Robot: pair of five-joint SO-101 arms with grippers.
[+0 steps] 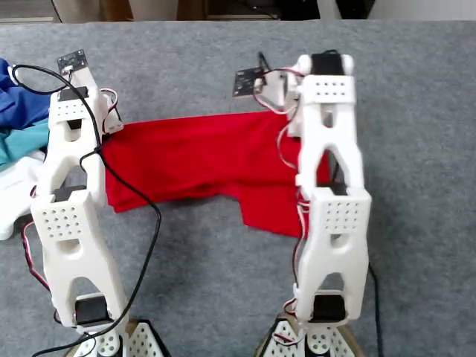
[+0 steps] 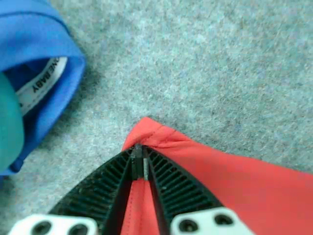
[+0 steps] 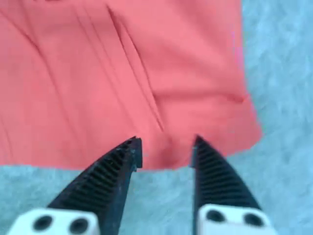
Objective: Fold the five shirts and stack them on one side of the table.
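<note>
Left hand (image 2: 139,164) is clamped shut on the far-left corner of the red shirt (image 2: 234,191). Its 2 black ribbed fingers (image 2: 171,181) are pressed together, with a small peak of cloth pinched at the tips. Right hand (image 3: 164,152) is apart, its tips poised over the shirt's far-right corner just inside the hem, and it grips nothing.

From above, the red shirt lies folded in half lengthwise across the middle of the grey counter (image 1: 416,111), between my 2 arms. 1 flap reaches toward the near side beside the right arm.

I judge the step in hand to be taking both far corners for a fold toward the near edge. To do it well, I would lower the right hand until the hem sits deep between its tips, then close firmly. I would then raise both hands together and level, keeping the far edge taut so no crease forms. Finally I would carry it near in 1 smooth arc and lay edge on edge. Lifting unevenly would likely skew the fold.

At the far-left side sits a loose pile: a blue shirt (image 2: 44,44), a teal shirt (image 2: 10,122) and a white garment (image 1: 18,186). My left hand should keep clear of it. Inside the blue shirt's collar is a white label (image 2: 41,81) with dark print, the 1 piece of writing I can see.
</note>
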